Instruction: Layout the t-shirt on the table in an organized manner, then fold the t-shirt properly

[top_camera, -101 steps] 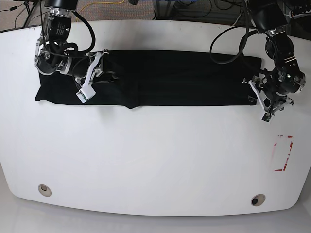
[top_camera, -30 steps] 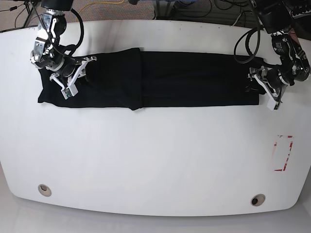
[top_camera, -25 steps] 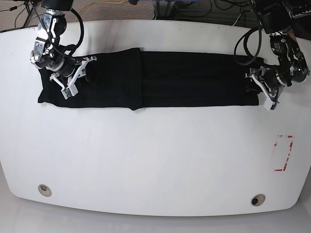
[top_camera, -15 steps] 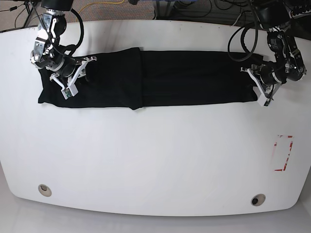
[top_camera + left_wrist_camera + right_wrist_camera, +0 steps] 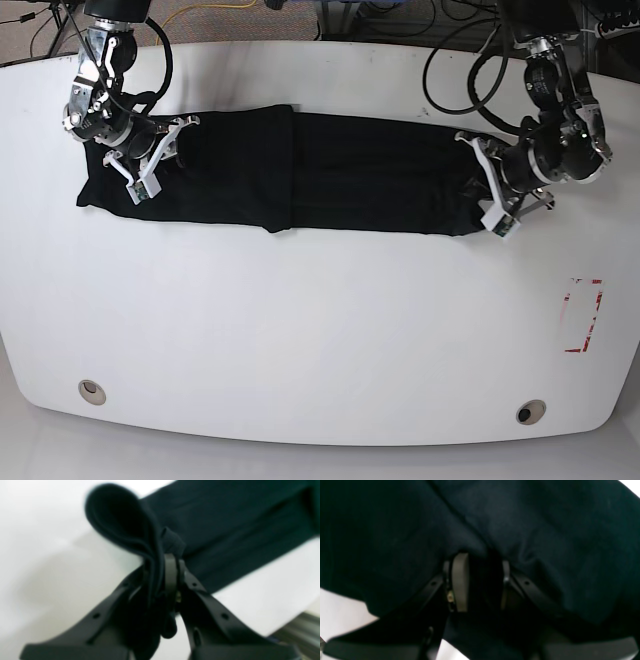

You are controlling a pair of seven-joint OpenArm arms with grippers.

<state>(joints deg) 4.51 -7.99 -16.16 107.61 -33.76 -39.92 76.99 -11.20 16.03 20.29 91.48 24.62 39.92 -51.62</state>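
Since a second ago the left gripper has clamped shut on the t-shirt's end and drawn it inward from the table's right edge, a looped fold pinched between its jaws. At the shirt's other end, the right gripper keeps its jaws closed on bunched cloth
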